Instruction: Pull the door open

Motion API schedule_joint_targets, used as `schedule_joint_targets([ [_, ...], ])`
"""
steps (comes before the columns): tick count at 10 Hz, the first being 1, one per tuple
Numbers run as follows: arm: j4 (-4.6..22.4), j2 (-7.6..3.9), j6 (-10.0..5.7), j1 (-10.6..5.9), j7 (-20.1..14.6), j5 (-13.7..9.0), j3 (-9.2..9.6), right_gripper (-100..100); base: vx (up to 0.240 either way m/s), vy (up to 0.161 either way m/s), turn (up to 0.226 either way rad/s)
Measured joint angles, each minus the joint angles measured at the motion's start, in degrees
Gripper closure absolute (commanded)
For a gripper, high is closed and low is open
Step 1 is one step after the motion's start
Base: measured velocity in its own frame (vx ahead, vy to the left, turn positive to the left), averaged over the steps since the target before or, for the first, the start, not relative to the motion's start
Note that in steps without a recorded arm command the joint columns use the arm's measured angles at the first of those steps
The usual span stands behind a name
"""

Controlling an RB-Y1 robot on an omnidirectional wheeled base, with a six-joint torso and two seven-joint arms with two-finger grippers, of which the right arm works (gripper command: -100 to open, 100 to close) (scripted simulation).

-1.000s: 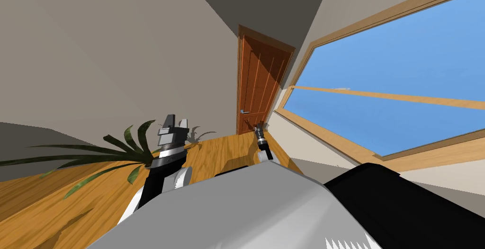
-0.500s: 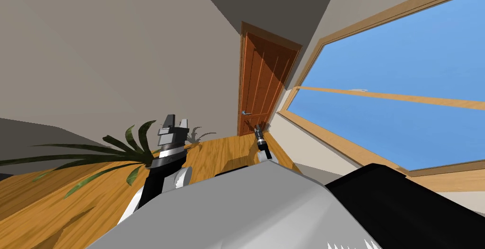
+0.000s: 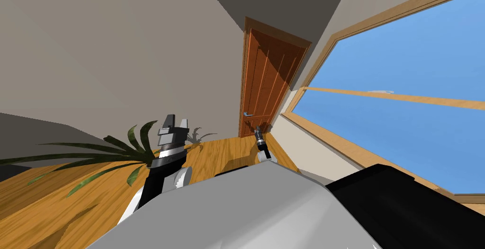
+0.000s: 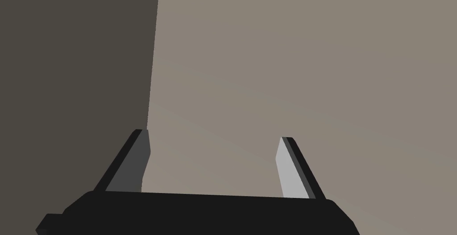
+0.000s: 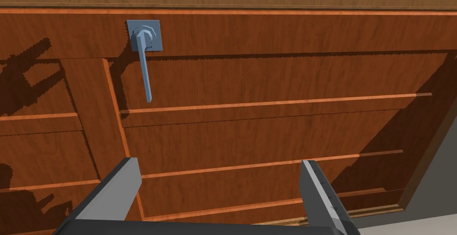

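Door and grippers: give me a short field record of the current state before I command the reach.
door: reddish-brown panelled wooden door, looks shut in its frame
handle: grey metal lever handle, untouched
right gripper: right gripper open, facing the door, apart from the handle, nothing between its fingers
left gripper: left gripper open, empty, raised on my left
nearby: green leafy plant to the left; large window to the right

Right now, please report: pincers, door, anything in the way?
Left pincer open, empty. Right pincer open, facing the door, short of the handle. Door looks shut. Nothing between right pincer and handle.
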Motion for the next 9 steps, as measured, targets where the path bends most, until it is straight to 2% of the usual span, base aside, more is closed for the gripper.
schedule_joint_targets([
  [5, 8.6, -0.49, -2.37, -3.59, -0.3, -0.8, -0.35, -100, 0.096, -0.035, 0.065],
  [7, 10.7, -0.73, -2.69, -4.44, -0.4, -1.2, -0.46, -100, 0.084, -0.024, 0.057],
  [9, 14.2, -0.94, -3.72, -5.92, -0.5, -1.5, -0.61, -100, 0.100, -0.031, 0.066],
])
